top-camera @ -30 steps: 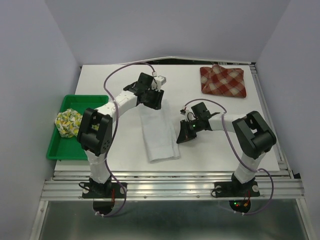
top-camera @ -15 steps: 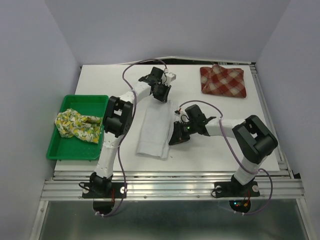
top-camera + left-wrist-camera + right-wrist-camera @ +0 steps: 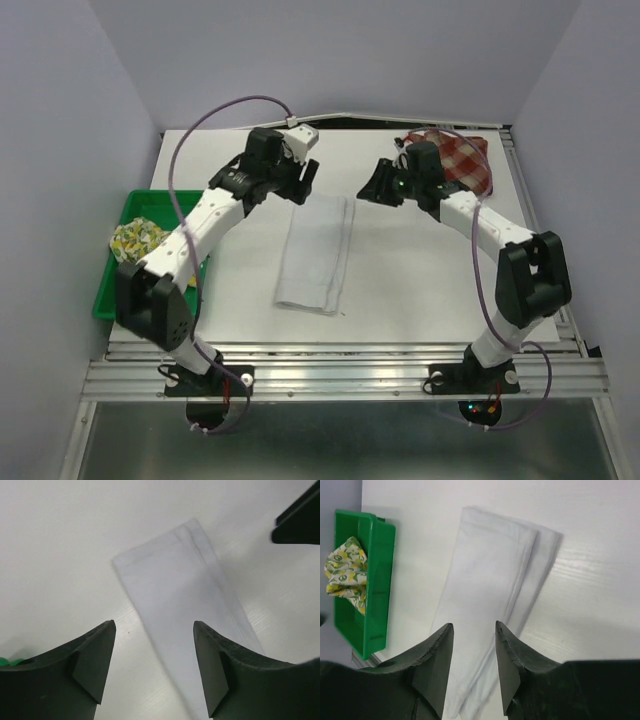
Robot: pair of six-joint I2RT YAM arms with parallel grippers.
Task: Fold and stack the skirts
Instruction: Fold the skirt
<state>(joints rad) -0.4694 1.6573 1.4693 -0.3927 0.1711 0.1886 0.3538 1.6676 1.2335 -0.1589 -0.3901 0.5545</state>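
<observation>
The white skirt (image 3: pixel 316 255) lies flat mid-table, folded into a long narrow strip, and shows again (image 3: pixel 182 580) (image 3: pixel 487 575) in both wrist views. My left gripper (image 3: pixel 302 184) (image 3: pixel 154 626) hovers open and empty above the strip's far left corner. My right gripper (image 3: pixel 379 187) (image 3: pixel 473 626) hovers open and empty off its far right corner. The red-and-cream plaid skirt (image 3: pixel 468 165) sits folded at the back right, partly behind my right arm. The fruit-print skirt (image 3: pixel 134 243) (image 3: pixel 344 572) lies crumpled in the green tray (image 3: pixel 118 302) (image 3: pixel 376 585).
The green tray sits at the table's left edge, beside my left arm's elbow. Walls close in the table on the left, back and right. A metal rail (image 3: pixel 340 368) runs along the near edge by the arm bases.
Both arms rose off the white skirt, and the right one swung to its far end. Both grippers opened. The skirt still lies as a strip, and the fruit-print skirt is mostly hidden again.
</observation>
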